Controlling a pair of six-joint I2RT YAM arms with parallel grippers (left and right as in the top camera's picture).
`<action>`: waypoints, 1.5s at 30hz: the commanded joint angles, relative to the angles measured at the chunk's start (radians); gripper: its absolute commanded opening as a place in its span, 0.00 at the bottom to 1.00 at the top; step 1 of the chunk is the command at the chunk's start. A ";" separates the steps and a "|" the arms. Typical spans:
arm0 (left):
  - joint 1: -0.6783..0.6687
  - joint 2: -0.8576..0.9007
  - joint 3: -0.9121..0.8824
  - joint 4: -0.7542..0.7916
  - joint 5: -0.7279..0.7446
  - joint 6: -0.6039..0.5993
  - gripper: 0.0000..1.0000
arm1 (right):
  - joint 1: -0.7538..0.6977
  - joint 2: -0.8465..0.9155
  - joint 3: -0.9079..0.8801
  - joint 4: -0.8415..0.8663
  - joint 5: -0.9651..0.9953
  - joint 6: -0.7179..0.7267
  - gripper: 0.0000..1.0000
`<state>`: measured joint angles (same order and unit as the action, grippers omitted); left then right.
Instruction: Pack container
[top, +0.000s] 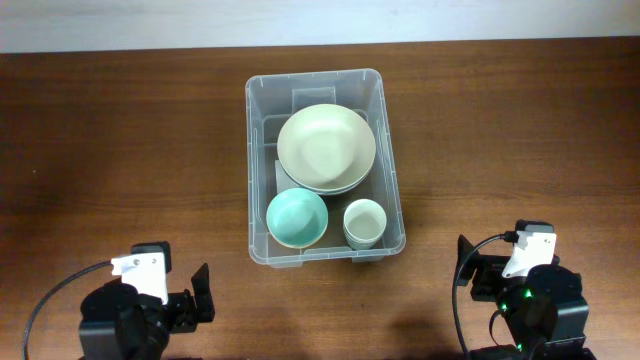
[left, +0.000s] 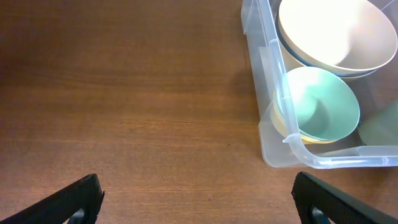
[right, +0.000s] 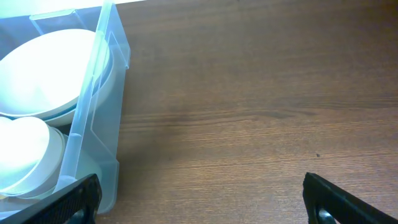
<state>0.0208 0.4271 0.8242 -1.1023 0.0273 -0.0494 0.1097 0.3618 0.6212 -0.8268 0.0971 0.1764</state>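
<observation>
Packing is judged done: cream bowl (top: 326, 148), teal bowl (top: 297, 217) and cup (top: 363, 222) are set inside the container (top: 251, 150); left gripper (left: 199, 199) and right gripper (right: 205, 202) are held open, empty.

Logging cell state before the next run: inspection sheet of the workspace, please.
Surface: brown wooden table, no spills seen.
Job's things: clear container at centre, upright, no lid. It holds a large cream bowl at the far end, a teal bowl near-left and a pale cup near-right.
Clutter: nothing seen.
Hands: left hand open and empty, off the container's near-left corner. Right hand open and empty, to the container's right.
Cables: left black cable and right black cable loop beside their arms, apart from the container.
Surroundings: pale strip beyond the table's far edge.
</observation>
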 joint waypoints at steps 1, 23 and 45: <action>0.003 -0.011 -0.009 0.000 0.011 -0.010 0.99 | 0.009 -0.007 -0.006 0.000 0.005 0.000 0.99; 0.003 -0.010 -0.009 -0.016 0.011 -0.010 0.99 | -0.019 -0.359 -0.319 0.271 -0.042 -0.066 0.99; 0.003 -0.010 -0.009 -0.018 0.011 -0.010 0.99 | -0.061 -0.359 -0.616 0.781 -0.037 -0.169 0.99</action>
<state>0.0208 0.4252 0.8215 -1.1187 0.0273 -0.0494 0.0574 0.0120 0.0105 -0.0139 0.0628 0.0242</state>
